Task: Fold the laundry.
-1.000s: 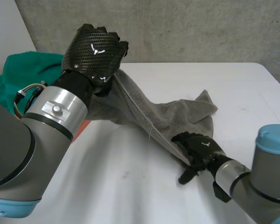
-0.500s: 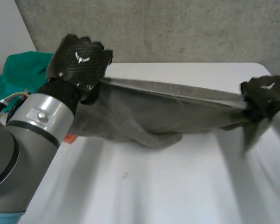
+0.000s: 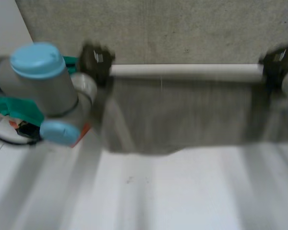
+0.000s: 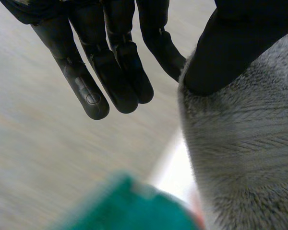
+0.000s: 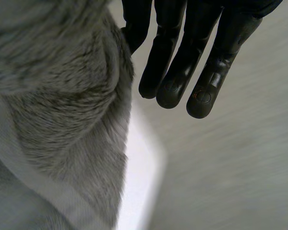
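Above a white desk (image 3: 182, 191), before a concrete wall (image 3: 182, 28), a grey towel (image 3: 182, 115), probably soft, light and limp, is hanging spread, the left hand (image 3: 95, 60) and right hand (image 3: 277, 62) each pinching an upper corner, seemingly the surest holds.

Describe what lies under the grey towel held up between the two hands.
White table shows below the hanging towel; the tabletop behind it is covered, so anything there is hidden.

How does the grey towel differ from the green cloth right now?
The grey towel hangs spread wide, held by the left hand and right hand; the green cloth sits beside the left arm, in neither hand. The colours differ too: grey towel, green cloth. Both are fabric.
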Controlling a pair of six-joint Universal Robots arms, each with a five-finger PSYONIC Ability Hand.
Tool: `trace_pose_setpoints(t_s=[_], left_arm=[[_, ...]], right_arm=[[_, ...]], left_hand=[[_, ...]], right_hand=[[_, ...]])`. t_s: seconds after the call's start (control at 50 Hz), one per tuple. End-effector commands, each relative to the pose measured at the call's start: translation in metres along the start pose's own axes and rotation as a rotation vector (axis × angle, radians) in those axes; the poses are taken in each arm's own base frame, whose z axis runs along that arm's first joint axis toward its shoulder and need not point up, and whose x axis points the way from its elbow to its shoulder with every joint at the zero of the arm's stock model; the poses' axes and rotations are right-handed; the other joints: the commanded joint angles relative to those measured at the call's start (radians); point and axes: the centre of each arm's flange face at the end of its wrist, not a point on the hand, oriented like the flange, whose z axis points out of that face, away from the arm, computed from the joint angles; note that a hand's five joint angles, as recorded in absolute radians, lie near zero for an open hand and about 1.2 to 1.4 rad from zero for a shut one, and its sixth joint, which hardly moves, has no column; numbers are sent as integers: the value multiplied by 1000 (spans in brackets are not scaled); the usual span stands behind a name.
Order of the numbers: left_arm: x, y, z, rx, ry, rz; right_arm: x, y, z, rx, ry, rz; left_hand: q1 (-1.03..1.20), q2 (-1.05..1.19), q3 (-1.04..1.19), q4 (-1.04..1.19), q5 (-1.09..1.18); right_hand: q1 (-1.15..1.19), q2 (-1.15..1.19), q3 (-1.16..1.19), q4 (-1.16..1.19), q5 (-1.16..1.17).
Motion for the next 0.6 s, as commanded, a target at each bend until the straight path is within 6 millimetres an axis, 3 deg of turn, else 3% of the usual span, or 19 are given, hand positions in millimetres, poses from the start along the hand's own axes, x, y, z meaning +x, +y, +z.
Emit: trace_pose_setpoints(t_s=[0.02, 0.04, 0.1, 0.18, 0.24, 0.32, 0.34, 0.5, 0.54, 0.6], left_arm=[[-83, -90, 26, 449, -439, 47], [-90, -104, 19, 497, -472, 42], [-88, -100, 11, 468, -448, 42], [-65, -73, 1, 362, -351, 49], [-41, -41, -10, 255, -257, 55], [-13, -4, -27, 135, -153, 66], [-1, 10, -35, 92, -112, 67], [54, 68, -73, -87, 69, 12], [66, 75, -79, -110, 102, 0], [80, 77, -88, -119, 145, -9]], right_arm=[[74, -76, 12, 476, 448, 6], [77, -81, 8, 493, 449, 3], [72, -78, 7, 476, 399, -1], [53, -66, 5, 412, 255, 4], [33, -52, 1, 353, 142, 20], [3, -22, 1, 247, 12, 44], [-11, -7, 2, 193, -41, 55], [-89, 68, -5, -49, -274, 101], [-99, 79, -6, -84, -300, 108], [-108, 91, -10, -133, -323, 145]], left_hand=[[248, 199, 203, 194, 247], [248, 199, 203, 194, 247], [248, 199, 203, 194, 247], [248, 199, 203, 194, 247], [248, 199, 203, 194, 247], [248, 199, 203, 194, 247], [248, 199, 203, 194, 247], [248, 199, 203, 194, 247], [248, 199, 203, 194, 247], [248, 199, 203, 194, 247]], right_hand=[[403, 220, 212, 209, 234], [403, 220, 212, 209, 234], [403, 220, 212, 209, 234], [403, 220, 212, 209, 234], [403, 220, 212, 209, 234], [403, 220, 212, 209, 234], [403, 220, 212, 209, 234], [403, 220, 212, 209, 234], [403, 220, 212, 209, 234], [124, -60, -68, -71, -46]])
